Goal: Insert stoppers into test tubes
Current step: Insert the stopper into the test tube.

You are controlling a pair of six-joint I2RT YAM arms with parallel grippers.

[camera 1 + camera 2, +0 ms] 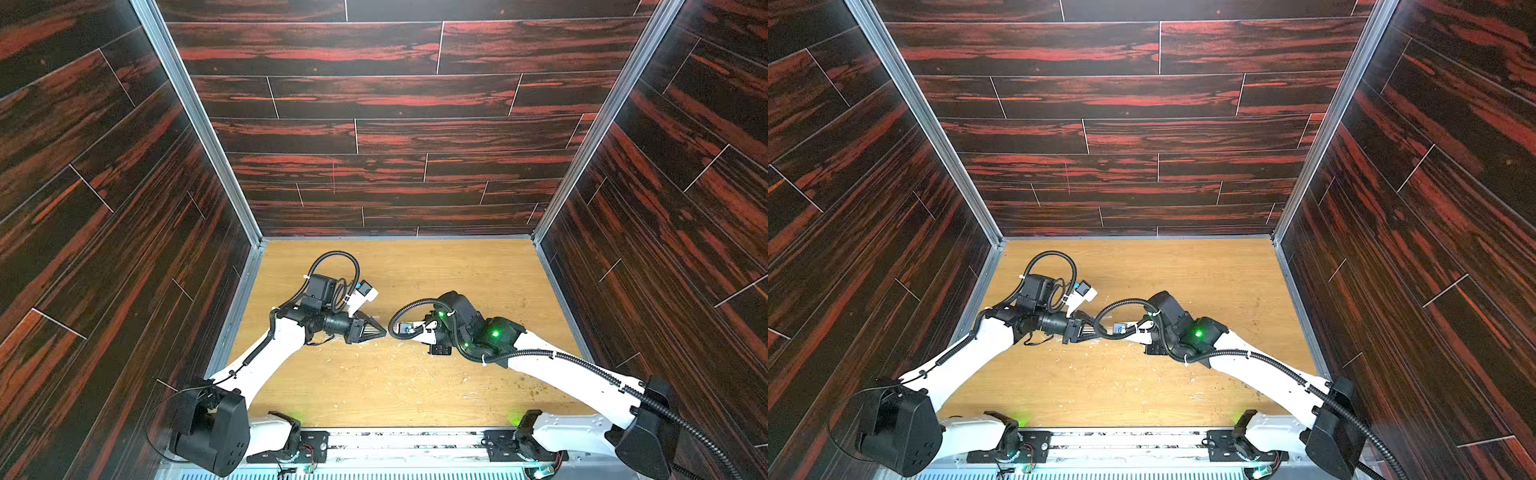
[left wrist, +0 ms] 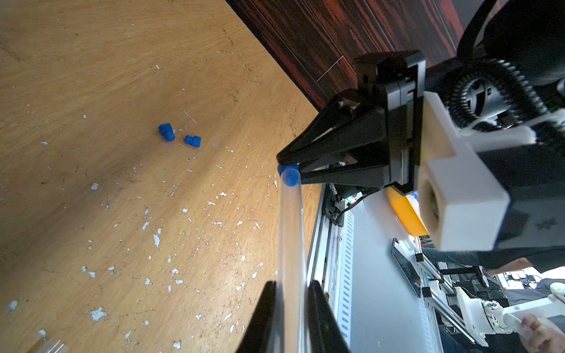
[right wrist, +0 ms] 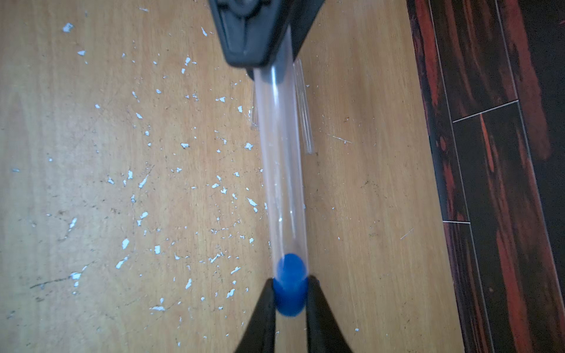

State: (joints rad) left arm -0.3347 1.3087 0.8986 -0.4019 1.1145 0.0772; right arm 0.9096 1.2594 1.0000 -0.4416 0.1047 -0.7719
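- Lower centre of the frame in both top views: left gripper (image 1: 382,331) and the right arm's wrist, meeting tip to tip above the table (image 1: 457,270).
- Same views: fingers of the right gripper hidden under its wrist camera and cable.
- Left gripper, left wrist view: jaws narrow, clamped on the clear test tube (image 2: 292,232), with one black finger (image 2: 266,318) against each side of it.
- Test tube: raised off the table, spanning the gap from one claw to the other.
- Right gripper (image 3: 290,279): jaws narrow, pinching the blue stopper (image 3: 289,293) by its head.
- Stopper: at the open mouth of the held tube, nose already inside, blue showing through the clear wall.
- Loose stoppers, two (image 2: 166,132) (image 2: 192,141): on the table, just beside each other, well apart from the held tube.
- Second test tube (image 3: 304,122): flat on the table, beneath and just beside the held one.
- Faint clear edge (image 3: 253,113) on the held tube's other side: cannot tell whether another tube.
- Table surface: light wood grain, strewn with small white flecks (image 3: 183,145), thickest under the grippers.
- Dark red-streaked panels (image 1: 374,104): across the upper frame and down both sides in the top views.
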